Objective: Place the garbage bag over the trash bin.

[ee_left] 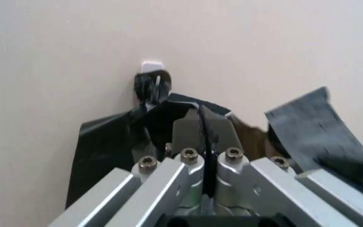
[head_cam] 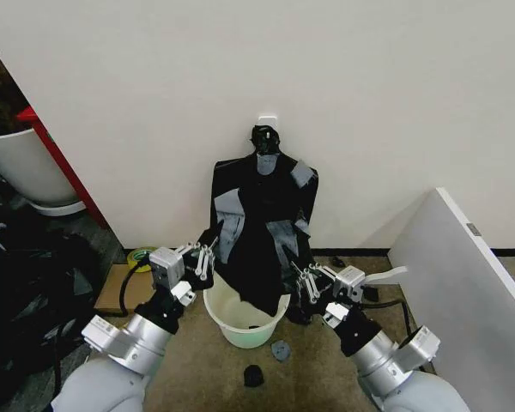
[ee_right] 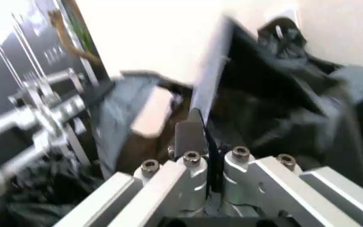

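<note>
fingers of both grippers are pressed together on thin black film: left gripper (head_cam: 202, 260) pinches one side of the garbage bag (head_cam: 259, 249), right gripper (head_cam: 310, 281) the opposite side. the two pinch points sit either side of the trash bin (head_cam: 240, 328), likely so the mouth can be pulled apart. bag hangs between them, its lower end dipping inside the bin's rim. bundle of bags (head_cam: 264, 139) on the wall hook behind. small black scraps (head_cam: 254, 375) on the floor by the bin.
</note>
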Robot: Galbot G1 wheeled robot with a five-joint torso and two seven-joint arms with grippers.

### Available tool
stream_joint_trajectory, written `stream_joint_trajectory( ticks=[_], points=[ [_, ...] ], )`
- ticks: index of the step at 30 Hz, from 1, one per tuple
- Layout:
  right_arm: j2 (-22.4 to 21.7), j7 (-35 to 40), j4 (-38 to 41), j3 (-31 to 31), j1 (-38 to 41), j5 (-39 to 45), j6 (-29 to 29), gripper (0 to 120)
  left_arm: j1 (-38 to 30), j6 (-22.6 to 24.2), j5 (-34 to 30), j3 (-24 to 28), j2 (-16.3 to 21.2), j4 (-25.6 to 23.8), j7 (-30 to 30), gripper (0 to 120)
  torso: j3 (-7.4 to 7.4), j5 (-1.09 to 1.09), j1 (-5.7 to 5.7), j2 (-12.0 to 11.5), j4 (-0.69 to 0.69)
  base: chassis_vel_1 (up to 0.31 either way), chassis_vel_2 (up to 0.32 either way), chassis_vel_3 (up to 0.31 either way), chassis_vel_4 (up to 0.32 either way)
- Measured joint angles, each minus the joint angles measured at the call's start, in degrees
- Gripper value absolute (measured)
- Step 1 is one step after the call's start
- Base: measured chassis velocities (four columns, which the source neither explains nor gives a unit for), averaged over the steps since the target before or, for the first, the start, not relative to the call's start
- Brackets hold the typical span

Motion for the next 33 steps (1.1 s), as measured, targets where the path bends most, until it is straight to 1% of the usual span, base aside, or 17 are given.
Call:
stream_joint_trajectory(
  ticks=[3,4,6,8,11,15,17,18,24,27,29,32,33],
  points=[
    [-1.4,0.9,1.9,1.1,2.2,6.7,-2.3,0,-0.2,0.1,-0.6,-0.2,0.2,-0.7,-0.2,0,0.00,-0.02,0.00,0.0,0.02,0.000,0.000,0.000,0.000],
    [-1.4,0.9,1.9,1.1,2.2,6.7,-2.3,0,-0.2,0.1,-0.6,-0.2,0.2,-0.7,-0.2,0,0.00,-0.02,0.00,0.0,0.02,0.000,0.000,0.000,0.000],
    [-2.9,1.1,2.3,1.7,3.1,10.2,-3.0,0,-0.8,0.1,-1.1,-0.4,0.3,-1.0,-0.2,0,0.00,-0.01,0.00,0.0,0.02,0.000,0.000,0.000,0.000],
    [-3.3,1.1,2.3,1.5,3.3,11.2,-3.2,0,-1.2,0.1,-1.5,-0.5,0.3,-1.0,-0.2,0,0.00,-0.01,0.00,0.0,0.00,0.000,0.000,0.000,0.000],
    [-2.7,0.8,1.9,0.7,3.5,10.8,-3.2,0,-1.5,0.0,-1.5,-0.5,0.0,-0.3,-0.2,0,0.00,-0.01,0.00,0.0,0.00,0.000,0.000,0.000,0.000],
    [-0.5,0.6,-0.8,-1.1,5.4,10.1,-3.1,0,-2.7,-0.5,-1.4,-0.1,-1.1,2.3,-0.3,0,0.00,-0.01,0.00,0.0,0.00,0.000,0.000,0.000,0.000],
    [0.0,0.8,-2.2,-1.8,7.7,10.8,-3.1,0,-3.8,-0.6,-1.3,0.3,-1.7,3.7,-0.5,0,0.00,-0.01,0.00,0.0,0.01,0.000,0.000,0.000,0.000],
    [0.0,0.8,-2.2,-1.8,7.7,10.8,-3.1,0,-3.8,-0.6,-1.3,0.3,-1.7,3.7,-0.5,0,0.00,-0.01,0.00,0.0,0.01,0.000,0.000,0.000,0.000],
    [1.4,2.7,-6.4,-4.4,17.2,16.1,-3.6,0,-9.3,-0.7,-2.2,1.2,-2.1,7.9,-1.2,0,0.01,-0.01,0.00,0.0,0.01,0.000,0.000,0.000,0.000],
    [2.2,3.2,-7.5,-5.4,19.3,16.9,-4.0,0,-10.6,-0.7,-3.0,1.5,-2.0,9.1,-1.4,0,0.01,-0.01,0.00,0.0,0.01,0.000,0.000,0.000,0.000],
    [2.7,3.3,-8.3,-5.8,19.6,16.9,-4.1,0,-11.2,-0.7,-3.5,2.1,-2.2,10.3,-1.6,0,0.01,-0.01,0.00,0.0,0.01,0.000,0.000,0.000,0.000],
    [2.9,2.7,-9.7,-5.8,17.3,15.3,-3.9,0,-10.8,-1.1,-2.6,3.4,-3.5,12.8,-1.5,0,0.01,-0.01,0.00,0.0,0.00,0.000,0.000,0.000,0.000],
    [2.9,2.7,-9.7,-5.8,17.3,15.3,-3.9,0,-10.8,-1.1,-2.6,3.4,-3.5,12.8,-1.5,0,0.01,-0.01,0.00,0.0,0.00,0.000,0.000,0.000,0.000]
  ],
)
